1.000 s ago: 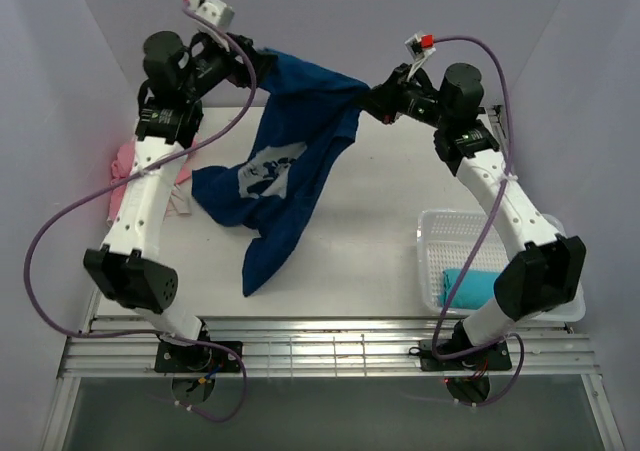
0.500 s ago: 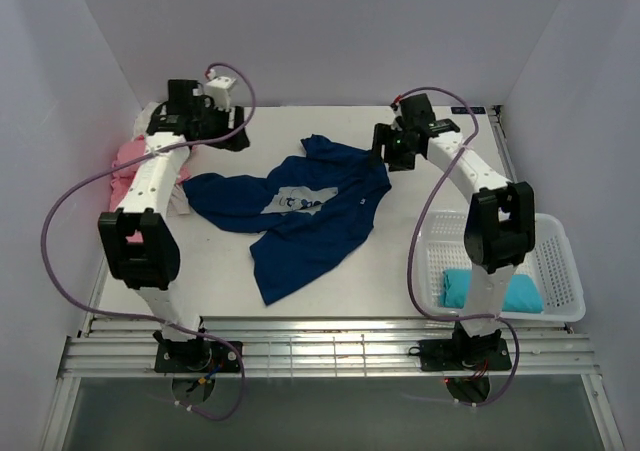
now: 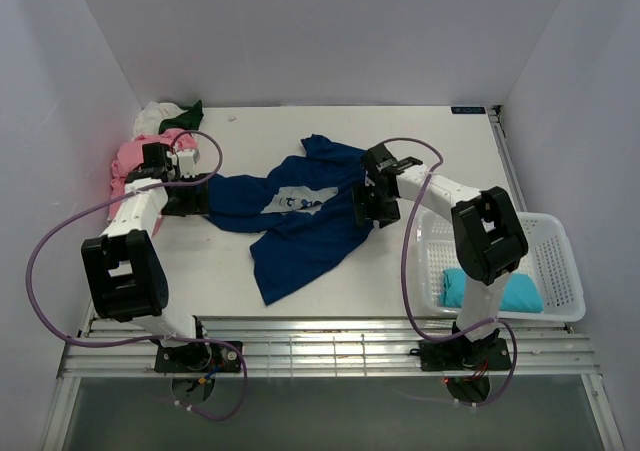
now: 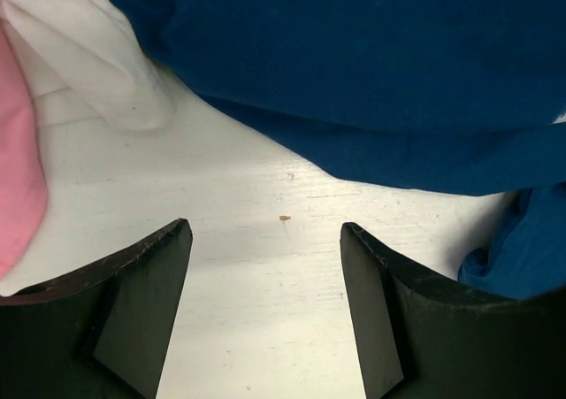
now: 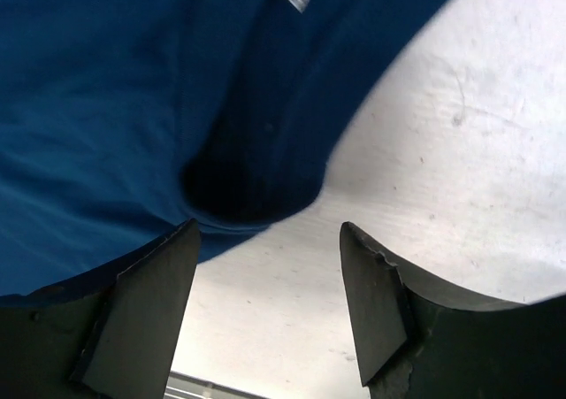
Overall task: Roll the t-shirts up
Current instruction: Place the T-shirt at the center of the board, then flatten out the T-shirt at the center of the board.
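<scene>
My left end effector (image 4: 265, 240) stood wide open and empty, low over the bare worktop (image 3: 440, 151), with the left end of the dark blue t-shirt (image 3: 300, 226) just ahead of its fingers and not between them. That shirt lay crumpled and spread across the middle of the worktop, its pale print partly folded under. My right end effector (image 5: 270, 240) was also wide open and held nothing, at the shirt's right edge, blue cloth ahead of it. The pink t-shirt (image 3: 128, 159) lay bunched at the left edge, the white t-shirt (image 3: 155, 117) and dark green t-shirt (image 3: 191, 112) behind it in the far corner. The teal t-shirt (image 3: 497, 291) sat in the white mesh basket (image 3: 562, 246) at near right.
</scene>
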{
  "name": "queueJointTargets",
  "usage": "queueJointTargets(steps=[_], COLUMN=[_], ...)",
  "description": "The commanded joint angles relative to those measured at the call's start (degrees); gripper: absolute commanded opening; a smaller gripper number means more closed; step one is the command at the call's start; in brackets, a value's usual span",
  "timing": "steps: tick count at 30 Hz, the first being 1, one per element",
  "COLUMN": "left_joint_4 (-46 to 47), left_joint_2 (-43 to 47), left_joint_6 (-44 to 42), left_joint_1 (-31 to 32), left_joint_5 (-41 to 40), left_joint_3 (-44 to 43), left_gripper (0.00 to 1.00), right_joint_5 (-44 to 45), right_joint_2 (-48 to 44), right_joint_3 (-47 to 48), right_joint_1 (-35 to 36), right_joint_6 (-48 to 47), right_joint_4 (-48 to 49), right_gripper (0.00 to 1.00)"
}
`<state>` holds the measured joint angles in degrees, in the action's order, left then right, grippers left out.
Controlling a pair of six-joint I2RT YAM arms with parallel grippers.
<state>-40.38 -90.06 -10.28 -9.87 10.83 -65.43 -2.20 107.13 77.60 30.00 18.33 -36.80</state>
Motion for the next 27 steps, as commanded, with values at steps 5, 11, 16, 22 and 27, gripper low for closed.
queueJointTargets(steps=[5,11,16,22,27], left_joint_4=[1.9,2.2,2.3,2.2,6.6], left_joint_2=[2.9,3.0,2.5,4.9,6.9], left_joint_6=[0.5,-2.5,-4.2,-12.4,-22.2], left_joint_1=[-0.2,-0.2,-0.2,0.5,4.6], left_joint_5=[-0.8,-1.8,-0.1,10.2,4.2], left_joint_3=[-0.2,0.3,-1.5,-0.3,5.1], left_gripper=[0.79,0.79,0.78,0.84,0.85], right_joint_5=[-2.3,-7.4,-9.4,-12.8,-17.4], right_joint_2=[2.9,3.7,4.9,-0.1,-8.4], right_joint_3=[-3.9,-4.7,-1.3,4.6,7.0], right_joint_1=[-0.2,-0.1,-0.3,-0.4,-4.1], right_joint_6=[2.5,4.7,4.5,0.8,1.3], right_joint_4=[2.9,8.5,8.7,8.1,7.5], right_gripper=[0.69,0.51,0.22,0.08,0.08])
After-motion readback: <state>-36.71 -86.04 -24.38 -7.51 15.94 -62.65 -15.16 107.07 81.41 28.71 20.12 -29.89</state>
